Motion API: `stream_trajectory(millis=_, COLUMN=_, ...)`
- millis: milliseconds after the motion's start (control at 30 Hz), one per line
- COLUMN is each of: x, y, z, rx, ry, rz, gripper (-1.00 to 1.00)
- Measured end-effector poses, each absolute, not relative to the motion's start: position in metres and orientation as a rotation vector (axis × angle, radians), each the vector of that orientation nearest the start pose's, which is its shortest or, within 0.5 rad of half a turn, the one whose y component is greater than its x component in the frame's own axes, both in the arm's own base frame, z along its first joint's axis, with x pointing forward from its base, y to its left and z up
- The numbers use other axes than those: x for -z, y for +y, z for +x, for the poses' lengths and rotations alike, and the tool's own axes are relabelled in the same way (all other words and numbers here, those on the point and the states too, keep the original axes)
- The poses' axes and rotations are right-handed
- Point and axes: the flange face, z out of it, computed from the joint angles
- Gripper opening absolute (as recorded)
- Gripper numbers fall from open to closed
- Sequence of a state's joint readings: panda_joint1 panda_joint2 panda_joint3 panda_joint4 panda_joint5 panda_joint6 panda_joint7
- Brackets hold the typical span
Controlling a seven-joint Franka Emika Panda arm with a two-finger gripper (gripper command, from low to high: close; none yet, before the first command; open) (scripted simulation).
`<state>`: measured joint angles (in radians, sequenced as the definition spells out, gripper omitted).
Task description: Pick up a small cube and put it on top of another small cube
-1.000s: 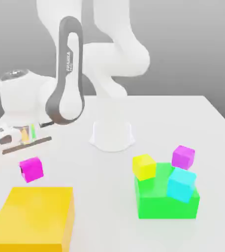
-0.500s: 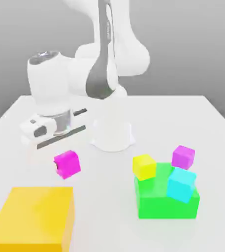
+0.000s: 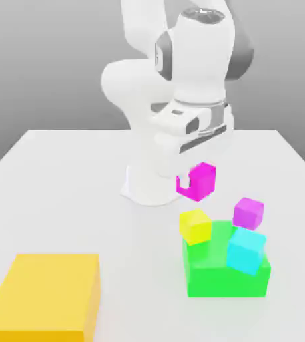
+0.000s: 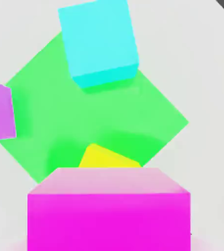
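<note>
- Tool point(image 3: 196, 182) pinching the small cube point(image 3: 201, 181), magenta, held in the air above the table point(image 3: 61, 194), in front of arm base.
- Yellow small cube point(image 3: 195, 226) just below it, touching green block point(image 3: 227, 272).
- Cyan cube point(image 3: 245, 250) sits tilted on green block; purple cube point(image 3: 249, 213) just behind it.
- Big yellow block point(image 3: 48, 292) well apart, on exterior view's left.
- Hand view: small cube point(image 4: 109, 208) up close, yellow cube point(image 4: 106, 158) past it.

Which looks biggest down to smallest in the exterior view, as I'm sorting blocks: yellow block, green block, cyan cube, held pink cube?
1. yellow block
2. green block
3. cyan cube and pink cube: they look alike, and the pink one is lifted and farther back, so unranked.
</note>
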<state>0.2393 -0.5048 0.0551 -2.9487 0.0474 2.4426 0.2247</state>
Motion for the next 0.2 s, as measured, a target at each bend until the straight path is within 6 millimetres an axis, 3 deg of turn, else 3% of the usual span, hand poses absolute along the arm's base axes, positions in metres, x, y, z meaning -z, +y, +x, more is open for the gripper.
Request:
stream_trajectory(millis=100, x=-0.27, y=0.09, z=0.303, rx=-0.003, ry=-0.043, rz=-3.14, gripper=-1.0)
stream_trajectory(millis=133, x=-0.265, y=0.09, z=0.302, rx=-0.002, ry=-0.043, rz=-3.14, gripper=1.0)
stream_trajectory(millis=200, x=-0.265, y=0.09, z=0.302, rx=-0.002, ry=-0.043, rz=-3.14, gripper=1.0)
